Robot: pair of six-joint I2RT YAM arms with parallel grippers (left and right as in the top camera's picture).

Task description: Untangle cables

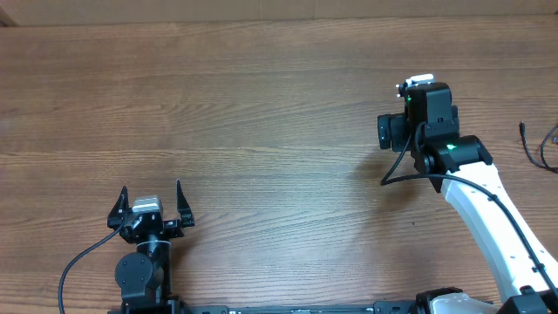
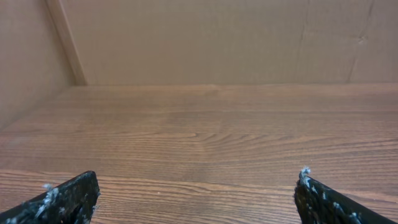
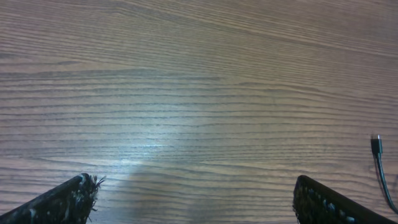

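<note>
Two right fingers (image 3: 62,202) stand spread over the counter (image 3: 186,93), one plug-tipped cable (image 3: 375,144) lying just beyond one of them; two left fingers (image 2: 68,199) spread likewise.

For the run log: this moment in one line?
left fingers: open, empty | right fingers: open, empty | cables: untouched, far right

We see both arms over the table (image 1: 261,105). Our left gripper (image 1: 150,192) is on the left side, close to the near edge where the arms stand. Our right gripper (image 1: 425,98) is on the right side, farther back, well apart from the left one. The cables (image 1: 534,146) lie on the table at the far right edge, to the right of the right gripper and not touching it.
</note>
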